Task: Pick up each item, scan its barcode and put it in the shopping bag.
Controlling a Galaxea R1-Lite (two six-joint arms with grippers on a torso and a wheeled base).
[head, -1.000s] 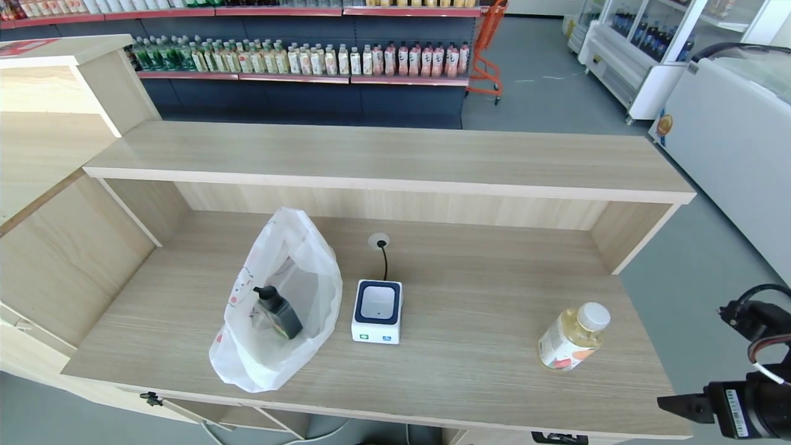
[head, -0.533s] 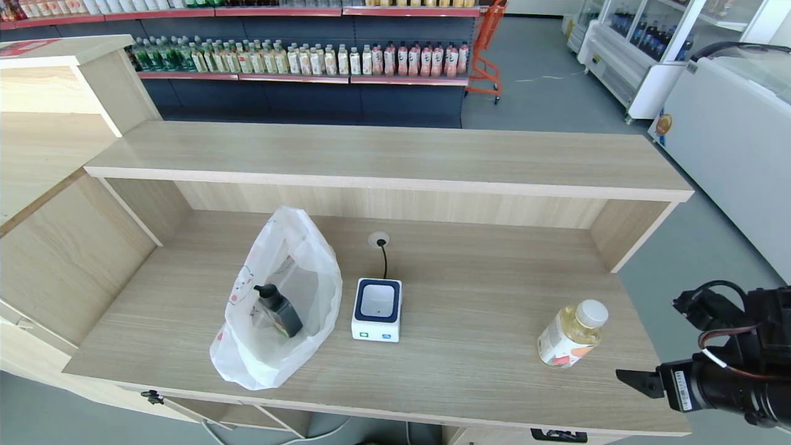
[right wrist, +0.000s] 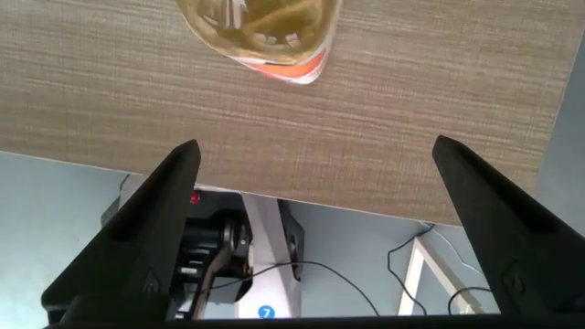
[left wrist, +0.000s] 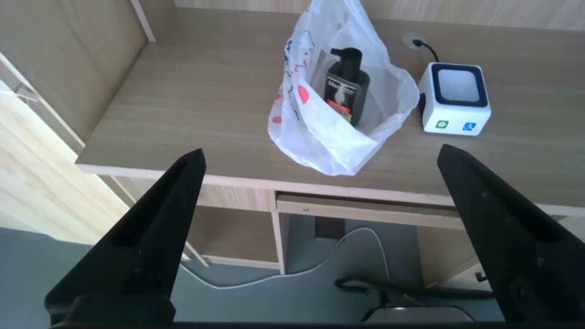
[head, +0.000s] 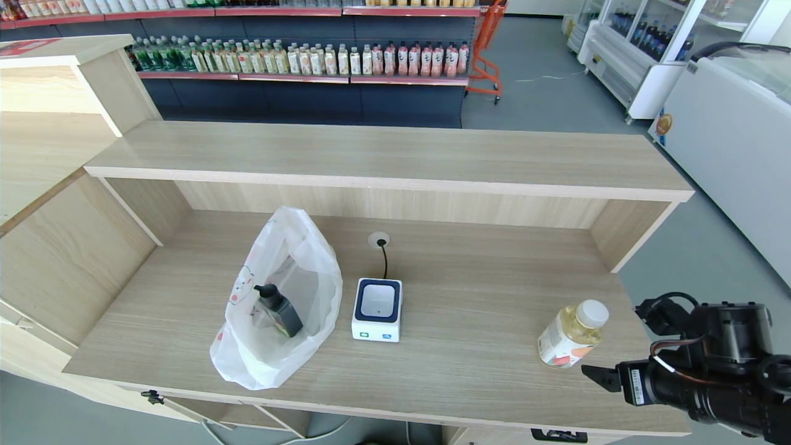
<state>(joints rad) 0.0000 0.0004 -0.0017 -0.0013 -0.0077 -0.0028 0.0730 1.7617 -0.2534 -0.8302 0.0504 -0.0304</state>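
A clear bottle of yellow drink [head: 573,334] with a white cap and an orange label stands upright on the right of the wooden counter [head: 469,371]; its label end appears as the bottle [right wrist: 260,32] in the right wrist view. My right gripper [head: 602,376] is open at the counter's front right edge, just short of the bottle, with its fingers [right wrist: 174,183] spread wide. The white shopping bag [head: 275,303] stands on the left with a dark pump bottle [head: 278,309] inside. My left gripper [left wrist: 322,157] is open, off the counter's front edge, facing the bag [left wrist: 334,100].
A white scanner [head: 377,309] with a dark-framed window sits between the bag and the drink bottle, its cable running to a hole in the counter. A raised shelf [head: 383,161] and side walls bound the counter behind and at both ends.
My right arm has moved left along the counter's front right corner, closing in on the drink bottle. The bag, scanner and bottle have stayed put.
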